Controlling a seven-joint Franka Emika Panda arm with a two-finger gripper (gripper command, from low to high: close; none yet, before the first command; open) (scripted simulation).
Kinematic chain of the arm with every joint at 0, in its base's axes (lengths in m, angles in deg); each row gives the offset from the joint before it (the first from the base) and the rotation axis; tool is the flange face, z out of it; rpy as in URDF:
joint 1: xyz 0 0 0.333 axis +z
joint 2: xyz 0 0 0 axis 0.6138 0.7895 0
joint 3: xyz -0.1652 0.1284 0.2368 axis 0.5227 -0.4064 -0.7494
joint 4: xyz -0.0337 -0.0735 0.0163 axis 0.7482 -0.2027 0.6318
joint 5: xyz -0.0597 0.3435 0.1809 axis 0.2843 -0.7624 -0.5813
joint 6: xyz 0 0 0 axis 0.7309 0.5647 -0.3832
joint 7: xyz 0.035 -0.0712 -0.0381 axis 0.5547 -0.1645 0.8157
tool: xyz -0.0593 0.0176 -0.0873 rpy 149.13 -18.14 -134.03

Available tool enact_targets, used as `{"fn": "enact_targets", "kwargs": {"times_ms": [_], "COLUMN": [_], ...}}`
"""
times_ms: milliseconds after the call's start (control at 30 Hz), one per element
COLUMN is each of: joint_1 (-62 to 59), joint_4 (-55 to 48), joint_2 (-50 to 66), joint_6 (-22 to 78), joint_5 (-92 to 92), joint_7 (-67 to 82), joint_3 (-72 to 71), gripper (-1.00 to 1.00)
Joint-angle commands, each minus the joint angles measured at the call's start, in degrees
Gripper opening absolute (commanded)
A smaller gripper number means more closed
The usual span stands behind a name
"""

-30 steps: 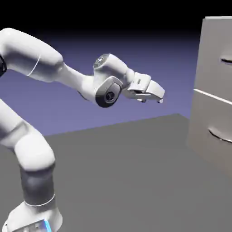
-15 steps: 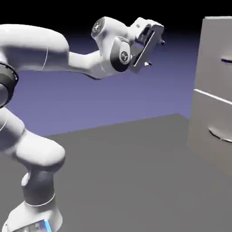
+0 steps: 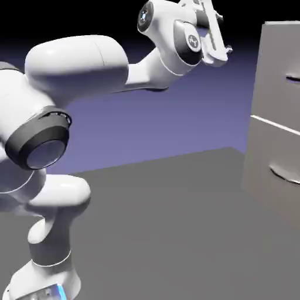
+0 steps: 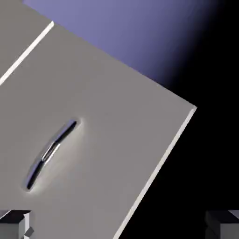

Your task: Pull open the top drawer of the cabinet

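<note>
The cabinet stands at the exterior view's right edge, a tall grey-beige box. Its top drawer carries a curved handle that the picture's edge cuts off. A pale seam divides it from the lower drawer front. My gripper is open, held high and well short of the cabinet, touching nothing. In the hand view the top drawer appears rolled, with its handle at lower left. The grey fingertips stand wide apart with nothing between them.
The grey table runs from the robot's base to the foot of the cabinet. The arm's big elbow link fills the upper left of the exterior view. In the hand view the cabinet's corner shows against black.
The arm has lifted and the hand has swung up and right, toward the cabinet, rolling as it went. The jaws stayed open.
</note>
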Motion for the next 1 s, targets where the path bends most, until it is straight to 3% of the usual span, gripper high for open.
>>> {"fn": "enact_targets", "kwargs": {"times_ms": [0,967], "joint_1": [1.86,55.78], "joint_4": [-1.26,-37.76], "joint_2": [-0.27,-8.16], "joint_6": [0.2,5.9], "joint_5": [1.91,57.16], "joint_7": [2.5,74.76], "joint_3": [1.46,43.65], "gripper": [0.0,0.0]}}
